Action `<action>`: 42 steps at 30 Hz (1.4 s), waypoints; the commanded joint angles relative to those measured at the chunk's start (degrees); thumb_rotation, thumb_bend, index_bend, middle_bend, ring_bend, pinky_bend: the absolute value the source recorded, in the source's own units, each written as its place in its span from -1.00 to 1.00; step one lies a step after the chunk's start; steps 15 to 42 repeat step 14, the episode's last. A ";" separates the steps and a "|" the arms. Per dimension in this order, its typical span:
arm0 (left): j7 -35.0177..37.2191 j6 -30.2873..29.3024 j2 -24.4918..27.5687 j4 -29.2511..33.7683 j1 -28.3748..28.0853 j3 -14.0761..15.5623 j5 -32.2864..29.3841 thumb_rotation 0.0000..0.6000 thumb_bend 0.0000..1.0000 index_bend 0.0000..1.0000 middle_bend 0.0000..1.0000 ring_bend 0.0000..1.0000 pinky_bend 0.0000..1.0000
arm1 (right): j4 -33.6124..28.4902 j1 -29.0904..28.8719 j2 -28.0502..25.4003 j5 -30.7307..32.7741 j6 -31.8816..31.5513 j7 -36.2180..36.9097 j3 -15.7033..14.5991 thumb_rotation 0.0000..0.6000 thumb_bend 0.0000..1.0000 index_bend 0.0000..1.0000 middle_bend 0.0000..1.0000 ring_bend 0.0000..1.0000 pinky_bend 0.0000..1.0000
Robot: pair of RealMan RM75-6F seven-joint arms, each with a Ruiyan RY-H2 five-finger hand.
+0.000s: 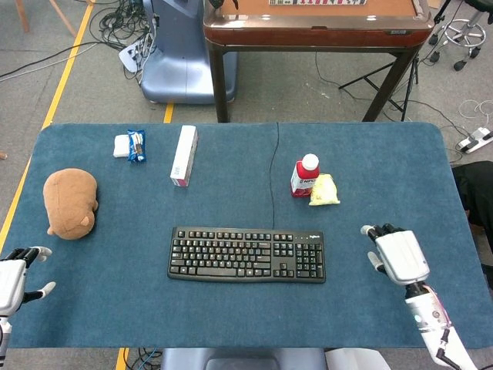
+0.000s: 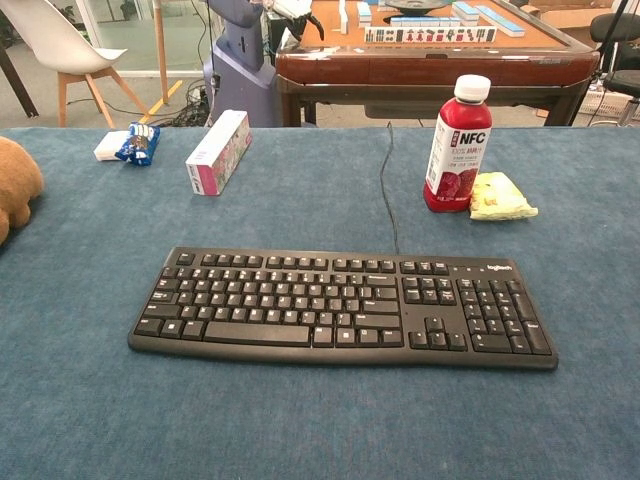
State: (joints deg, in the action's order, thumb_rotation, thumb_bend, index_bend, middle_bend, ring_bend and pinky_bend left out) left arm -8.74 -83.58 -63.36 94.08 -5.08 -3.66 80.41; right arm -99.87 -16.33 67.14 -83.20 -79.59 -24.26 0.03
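Note:
A black keyboard (image 1: pixel 246 254) (image 2: pixel 345 308) lies across the middle of the blue table, its cable running to the far edge. My right hand (image 1: pixel 397 256) hovers to the right of the keyboard, apart from it, fingers loosely spread and holding nothing; a small white object seen there earlier is hidden beneath it. At the front-left table edge my left hand (image 1: pixel 14 274) is open and empty, nearest the brown plush toy (image 1: pixel 71 203) (image 2: pixel 15 188). Neither hand shows in the chest view.
A red juice bottle (image 1: pixel 305 176) (image 2: pixel 457 145) stands beside a yellow packet (image 1: pixel 324 190) (image 2: pixel 499 197) behind the keyboard. A pink-and-white box (image 1: pixel 183 156) (image 2: pixel 218 151) and a blue snack packet (image 1: pixel 135 145) (image 2: pixel 135 143) lie far left. A wooden table (image 1: pixel 316 27) stands beyond.

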 commanded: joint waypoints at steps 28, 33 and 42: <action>-0.48 0.24 -1.32 -1.34 -0.26 0.27 0.33 1.00 -0.94 -0.22 -0.11 -0.31 0.13 | 4.34 6.80 -3.38 -1.67 -6.47 12.75 0.83 1.00 -0.54 -0.24 -0.15 -0.28 0.15; -0.48 0.24 -1.32 -1.34 -0.26 0.27 0.33 1.00 -0.94 -0.22 -0.11 -0.31 0.13 | 4.34 6.80 -3.38 -1.67 -6.47 12.75 0.83 1.00 -0.54 -0.24 -0.15 -0.28 0.15; -0.48 0.24 -1.32 -1.34 -0.26 0.27 0.33 1.00 -0.94 -0.22 -0.11 -0.31 0.13 | 4.34 6.80 -3.38 -1.67 -6.47 12.75 0.83 1.00 -0.54 -0.24 -0.15 -0.28 0.15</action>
